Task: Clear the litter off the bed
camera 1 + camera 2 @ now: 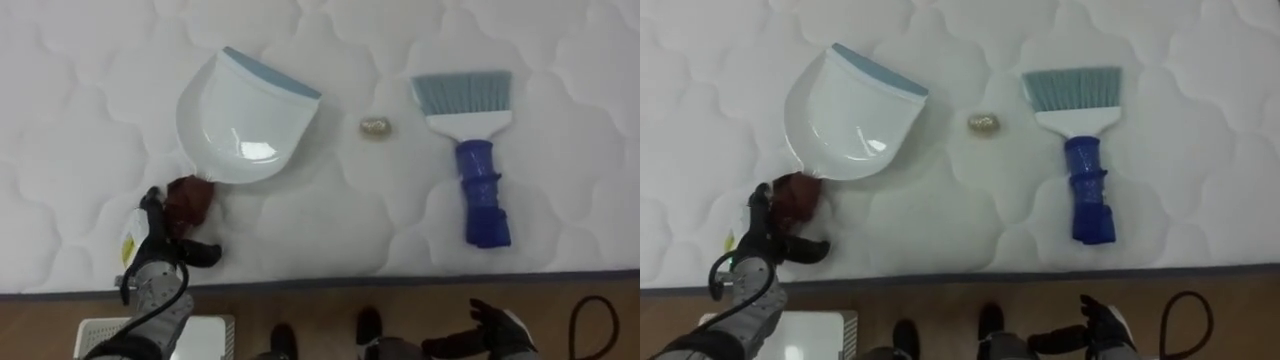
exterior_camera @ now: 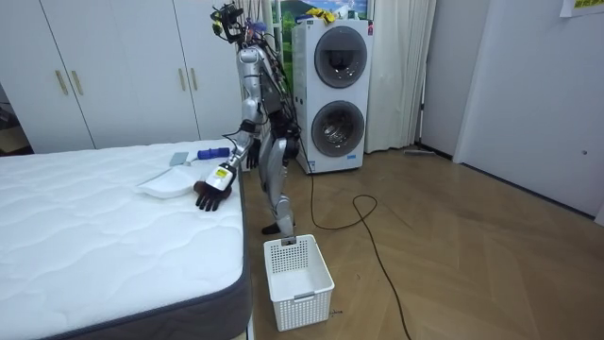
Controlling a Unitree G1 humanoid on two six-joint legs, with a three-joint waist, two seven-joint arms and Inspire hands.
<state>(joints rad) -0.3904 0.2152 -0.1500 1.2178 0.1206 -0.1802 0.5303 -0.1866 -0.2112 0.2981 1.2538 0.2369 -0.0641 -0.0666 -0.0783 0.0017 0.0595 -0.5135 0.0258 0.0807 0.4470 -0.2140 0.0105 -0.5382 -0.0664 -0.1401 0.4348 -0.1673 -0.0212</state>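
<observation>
Left hand [image 1: 158, 245] at near-left bed [image 1: 330, 230] edge, fingers open at the dustpan [image 1: 245, 115] handle, not clamped yet; right hand [image 1: 498, 328] low off the bed, relaxed, empty. Scrap [image 1: 376, 127] sits between dustpan and brush [image 1: 475, 160]. Next, probably: close on handle, then right reaches for brush

Off the fingers of my left hand [image 1: 165, 250], the dustpan [image 1: 245, 115] is glossy smooth plastic, the mattress [image 1: 330, 225] matt quilted cloth.

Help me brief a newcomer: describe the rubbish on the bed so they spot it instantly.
On the white quilted mattress, look between the white dustpan and the blue-handled brush. The scrap lies alone in that gap, touching neither: a small crumpled yellowish lump, the smallest thing there.
</observation>
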